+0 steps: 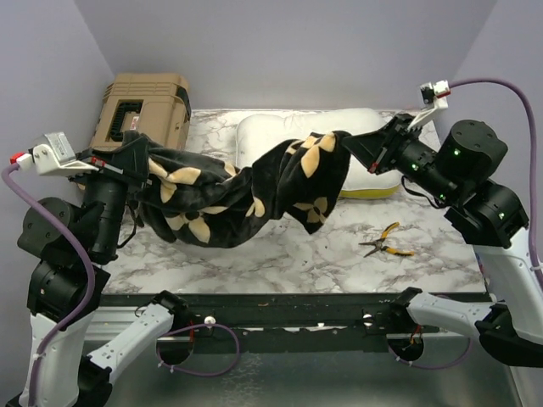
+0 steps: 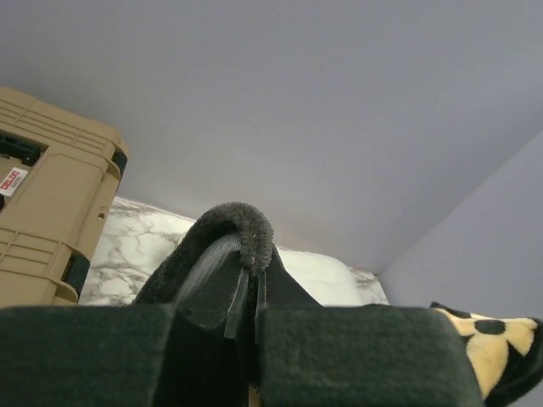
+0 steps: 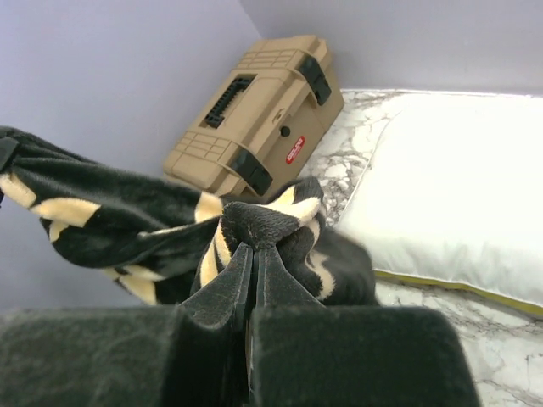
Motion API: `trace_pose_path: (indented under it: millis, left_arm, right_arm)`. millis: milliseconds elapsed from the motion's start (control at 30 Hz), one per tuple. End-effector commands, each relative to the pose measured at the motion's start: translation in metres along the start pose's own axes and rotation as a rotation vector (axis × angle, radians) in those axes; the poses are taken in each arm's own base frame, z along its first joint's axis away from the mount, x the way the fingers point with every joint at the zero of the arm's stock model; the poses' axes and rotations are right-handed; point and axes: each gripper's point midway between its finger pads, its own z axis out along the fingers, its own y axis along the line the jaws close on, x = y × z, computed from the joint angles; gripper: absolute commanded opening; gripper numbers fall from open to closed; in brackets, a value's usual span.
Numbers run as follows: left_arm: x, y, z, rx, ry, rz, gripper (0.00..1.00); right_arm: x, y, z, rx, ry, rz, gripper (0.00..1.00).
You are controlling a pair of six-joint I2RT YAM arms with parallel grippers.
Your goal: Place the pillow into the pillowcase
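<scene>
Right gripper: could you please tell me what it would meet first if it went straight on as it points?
The pillowcase bunched in its shut jaws; beyond that fabric, probably the tan toolbox, though depth is unclear.

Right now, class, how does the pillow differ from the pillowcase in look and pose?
The pillow is cream-white with a yellow edge; the pillowcase is black with tan flowers. The pillow lies flat on the table; the pillowcase is held up, twisted, between the left gripper and right gripper, both shut on it. Both are soft.
</scene>
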Motion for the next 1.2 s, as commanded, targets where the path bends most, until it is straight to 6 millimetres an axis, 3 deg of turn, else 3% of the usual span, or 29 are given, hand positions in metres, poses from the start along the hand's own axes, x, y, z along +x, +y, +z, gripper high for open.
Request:
trace_pose_path:
  millis: [0,167,200,233,300,333,400,533,633,767,867,1167]
  left_arm:
    - [0.018,0.015,0.007,-0.084,0.049,-0.001,0.00]
    - [0.102,0.016,0.030,-0.078,0.295,-0.006,0.00]
    - [0.119,0.018,0.033,-0.080,0.345,-0.006,0.05]
    - [0.135,0.021,0.035,-0.091,0.397,0.000,0.19]
    - [0.164,0.032,0.036,-0.143,0.498,0.016,0.59]
    - [0.176,0.039,0.034,-0.177,0.546,0.032,0.72]
    - [0.192,0.049,0.030,-0.228,0.623,0.064,0.83]
    - [0.219,0.053,0.019,-0.215,0.747,0.086,0.87]
    - [0.250,0.043,0.008,-0.150,0.870,0.032,0.87]
    - [0.306,0.016,-0.018,0.019,1.072,-0.143,0.85]
    - [0.332,-0.004,-0.033,0.111,1.128,-0.228,0.85]
    - [0.406,-0.037,-0.069,0.222,1.301,-0.100,0.85]
  right_arm:
    - [-0.017,-0.013,-0.018,0.090,-0.063,-0.028,0.00]
    - [0.026,-0.044,-0.007,0.216,0.061,0.020,0.00]
    - [0.037,-0.050,-0.005,0.238,0.094,0.036,0.00]
    - [0.048,-0.056,-0.003,0.262,0.131,0.052,0.00]
    - [0.070,-0.067,0.000,0.308,0.192,0.088,0.00]
    - [0.085,-0.075,0.001,0.335,0.228,0.104,0.01]
    - [0.108,-0.089,0.002,0.389,0.294,0.134,0.00]
    - [0.144,-0.110,0.009,0.423,0.427,0.172,0.00]
    - [0.154,-0.108,0.018,0.358,0.492,0.193,0.01]
    - [0.154,-0.092,0.033,0.242,0.535,0.191,0.00]
    - [0.155,-0.085,0.039,0.202,0.556,0.199,0.01]
    - [0.142,-0.098,0.039,0.307,0.508,0.217,0.00]
